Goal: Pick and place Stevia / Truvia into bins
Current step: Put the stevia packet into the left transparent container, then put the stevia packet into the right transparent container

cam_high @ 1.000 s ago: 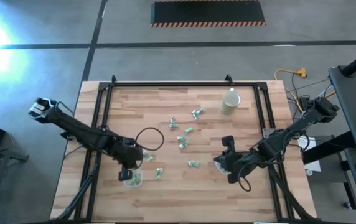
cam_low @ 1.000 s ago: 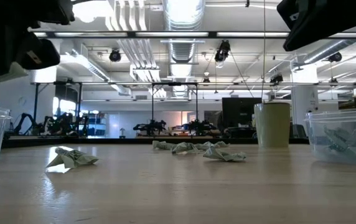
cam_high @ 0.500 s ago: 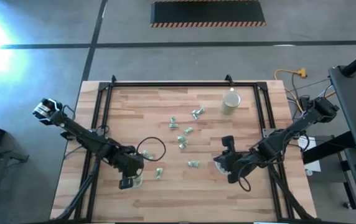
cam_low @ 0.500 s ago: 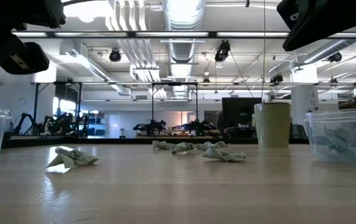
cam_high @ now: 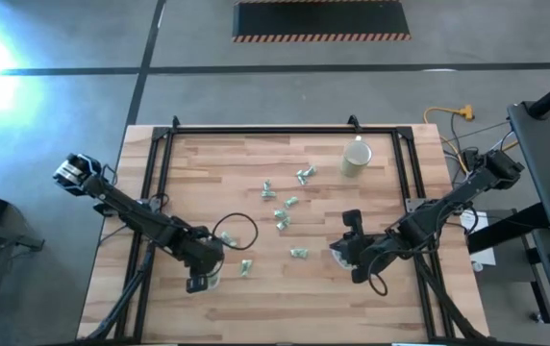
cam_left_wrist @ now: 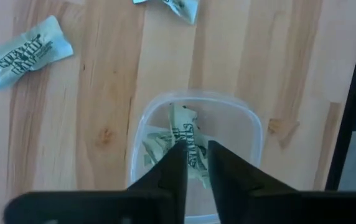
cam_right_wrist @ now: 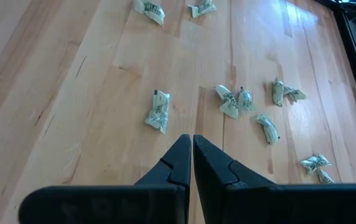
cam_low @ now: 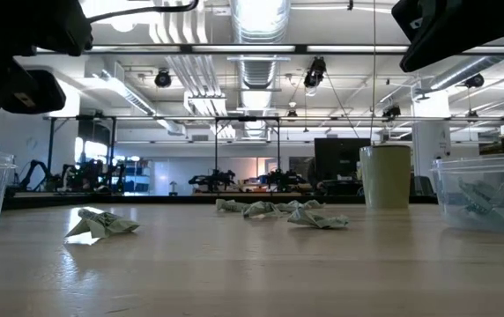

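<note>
Several Stevia sachets (cam_high: 282,210) lie loose on the wooden table's middle; one (cam_left_wrist: 25,53) lies beside the left bin. The left bin (cam_left_wrist: 196,118), a clear tub near the table's front left, has crumpled sachets (cam_left_wrist: 187,134) in it. My left gripper (cam_left_wrist: 195,146) points down over it with its fingertips a little apart, and no sachet is plainly pinched between them. The right bin (cam_low: 485,189) also contains sachets. My right gripper (cam_right_wrist: 187,138) hovers shut above bare table beside that bin.
A beige cup (cam_high: 355,159) stands at the far right of the table. A black cable loop (cam_high: 234,231) lies by the left arm. Black frame rails (cam_high: 160,192) run along the table's left, right and far sides.
My left gripper has gone toward the table's near edge and down, ending over the left bin. In the low view, the pale sachet that showed under it in both earlier frames is gone from there. My right arm has kept still.
</note>
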Controlling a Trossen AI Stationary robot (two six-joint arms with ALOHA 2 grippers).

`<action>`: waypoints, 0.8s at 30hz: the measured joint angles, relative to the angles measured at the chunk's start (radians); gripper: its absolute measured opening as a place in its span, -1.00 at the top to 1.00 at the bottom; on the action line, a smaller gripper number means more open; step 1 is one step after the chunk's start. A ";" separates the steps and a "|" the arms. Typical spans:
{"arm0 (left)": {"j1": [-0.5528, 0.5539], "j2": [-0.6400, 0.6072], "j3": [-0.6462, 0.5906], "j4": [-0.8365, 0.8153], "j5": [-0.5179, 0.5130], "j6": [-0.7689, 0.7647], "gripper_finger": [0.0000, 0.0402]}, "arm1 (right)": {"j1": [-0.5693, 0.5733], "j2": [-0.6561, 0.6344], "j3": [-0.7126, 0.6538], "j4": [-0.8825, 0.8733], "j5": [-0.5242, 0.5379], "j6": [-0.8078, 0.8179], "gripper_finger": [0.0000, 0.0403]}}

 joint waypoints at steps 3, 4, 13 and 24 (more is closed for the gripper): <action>0.000 0.003 0.000 -0.001 0.000 0.000 0.63 | 0.000 0.000 0.000 0.000 0.000 0.000 0.96; 0.000 0.003 0.000 -0.001 0.000 0.000 0.58 | 0.000 0.000 0.000 0.000 0.000 0.000 0.96; 0.004 -0.039 0.008 -0.123 -0.047 0.018 0.45 | -0.024 0.001 -0.010 0.110 0.003 -0.081 0.96; 0.005 -0.121 0.006 -0.156 -0.698 0.189 0.45 | -0.151 0.001 -0.071 0.239 0.001 -0.140 0.96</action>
